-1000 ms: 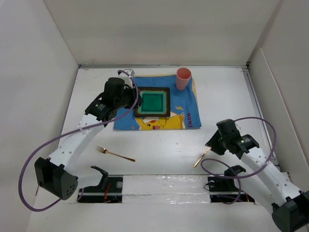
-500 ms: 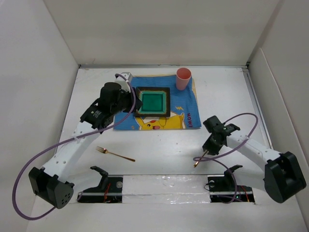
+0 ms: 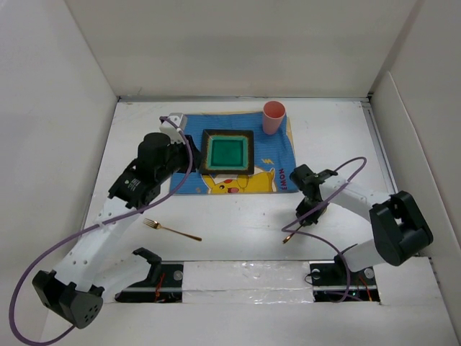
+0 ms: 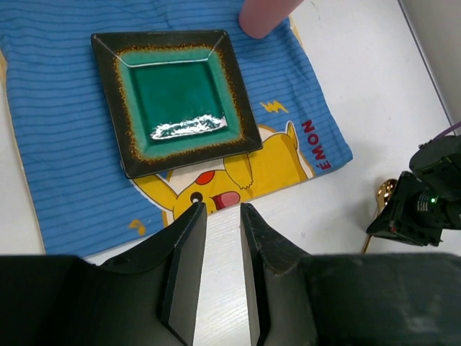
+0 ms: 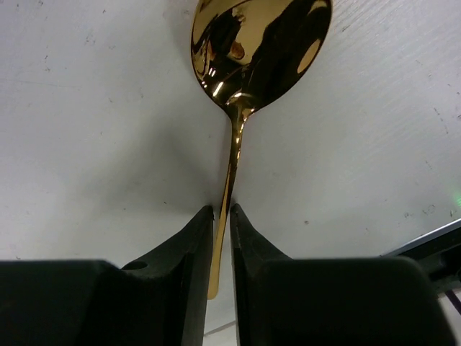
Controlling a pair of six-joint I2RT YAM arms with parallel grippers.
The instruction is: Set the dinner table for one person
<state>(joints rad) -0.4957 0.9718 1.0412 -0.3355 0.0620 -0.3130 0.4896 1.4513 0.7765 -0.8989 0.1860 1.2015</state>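
Note:
The white dinner table (image 3: 238, 213) bears a blue striped cartoon mat (image 3: 277, 162). A square green plate with a dark rim (image 3: 228, 151) lies on the mat, and a pink cup (image 3: 274, 117) stands at the mat's far right corner. My left gripper (image 3: 175, 160) hangs left of the plate, a little open and empty (image 4: 220, 207). My right gripper (image 3: 305, 214) is shut on the handle of a gold spoon (image 3: 294, 231), right of the mat's near corner. The spoon's bowl (image 5: 259, 43) points ahead of the fingers, close to the tabletop. A gold fork (image 3: 171, 230) lies near the front left.
White walls close in the table on the left, back and right. The plate (image 4: 176, 97), mat (image 4: 57, 180) and cup (image 4: 263, 14) fill the left wrist view, with the right gripper (image 4: 421, 209) at its right edge. Arm mounts sit along the near edge.
My left gripper has drawn back from the plate's left edge, to the left and nearer. My right arm has lowered its gripper toward the tabletop and turned it.

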